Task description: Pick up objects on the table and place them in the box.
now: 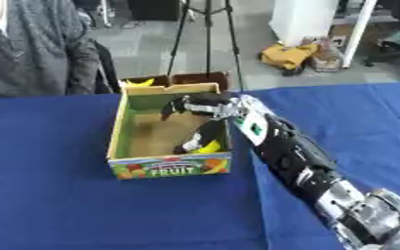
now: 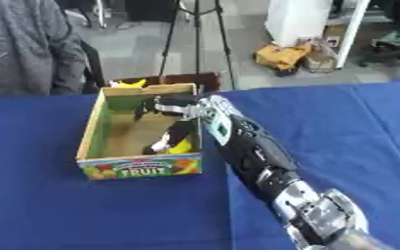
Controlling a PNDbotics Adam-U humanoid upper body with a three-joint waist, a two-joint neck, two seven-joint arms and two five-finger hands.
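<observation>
The right hand (image 1: 196,108) reaches from the lower right of the frame into the cardboard fruit box (image 1: 118,136), which sits at the centre on the blue counter (image 1: 50,205). Its fingers (image 1: 202,136) point left, open above a yellow object (image 1: 210,146) lying in the box's near right corner; they do not grip it. Another yellow object (image 1: 141,82) shows just behind the box.

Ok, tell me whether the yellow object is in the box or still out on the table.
In. The yellow object lies on the floor of the box, at its near right corner, with the right hand reaching in above it, fingers pointing left.
</observation>
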